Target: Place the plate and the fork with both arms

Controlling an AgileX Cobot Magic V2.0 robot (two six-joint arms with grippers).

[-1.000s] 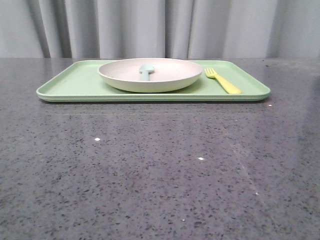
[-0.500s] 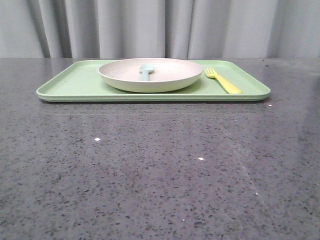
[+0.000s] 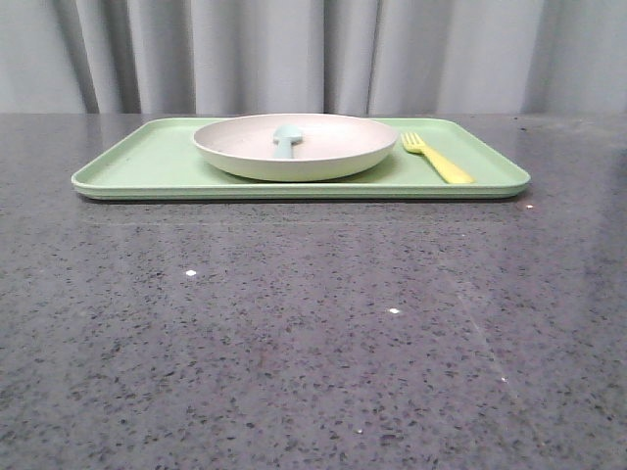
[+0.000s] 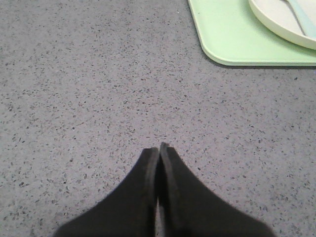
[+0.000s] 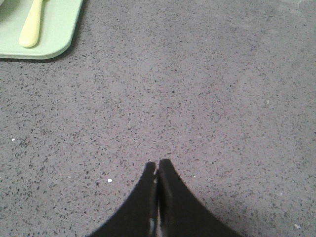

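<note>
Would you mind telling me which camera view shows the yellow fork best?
The front view: the whole fork lies on the green tray, right of the plate, tines and handle visible. The right wrist view catches only its handle, cut by the frame edge. The left wrist view shows none of it.

My front camera sits low, barely above the grey speckled table (image 3: 313,333), and looks forward across it to the light-green tray (image 3: 137,171) near the far edge, with a grey curtain (image 3: 294,54) closing off the background. From there I see the tray almost edge-on. My left wrist camera hangs over bare tabletop and looks steeply down past my left gripper (image 4: 159,148); it catches only one rounded corner of the tray (image 4: 222,34) and part of the plate (image 4: 276,24). My right wrist camera looks down the same way past my right gripper (image 5: 157,165), catching the tray's opposite corner (image 5: 57,34) and the fork's handle (image 5: 30,27). The front view shares the tray and the tabletop with both wrist views.
</note>
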